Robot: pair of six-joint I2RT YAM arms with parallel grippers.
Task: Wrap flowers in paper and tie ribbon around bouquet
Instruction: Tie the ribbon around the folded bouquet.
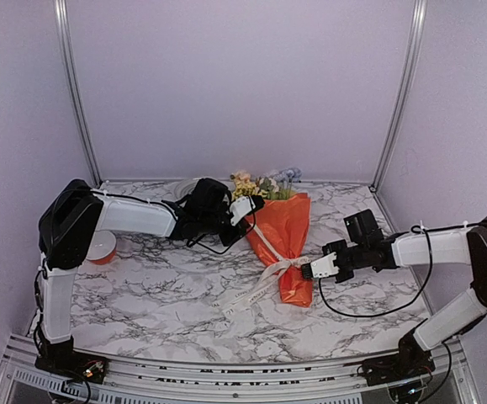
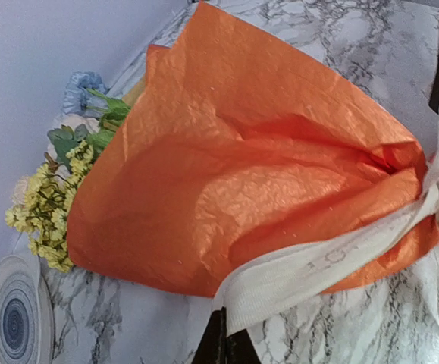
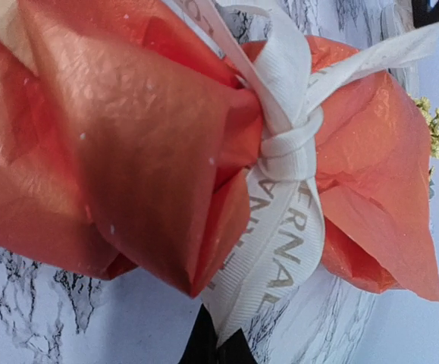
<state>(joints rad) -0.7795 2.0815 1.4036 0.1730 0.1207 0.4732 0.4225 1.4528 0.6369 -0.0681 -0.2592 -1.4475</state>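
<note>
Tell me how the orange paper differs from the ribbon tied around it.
The paper is a broad, crinkly orange sheet; the ribbon is a narrow cream strip with lettering. The paper wraps the flowers; the ribbon is knotted around the paper. Both look thin and flexible.

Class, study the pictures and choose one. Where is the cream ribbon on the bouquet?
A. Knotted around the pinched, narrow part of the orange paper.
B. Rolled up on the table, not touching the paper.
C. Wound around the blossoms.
A: the right wrist view shows the ribbon tied in a knot around the gathered orange paper, well clear of the flowers.
</note>
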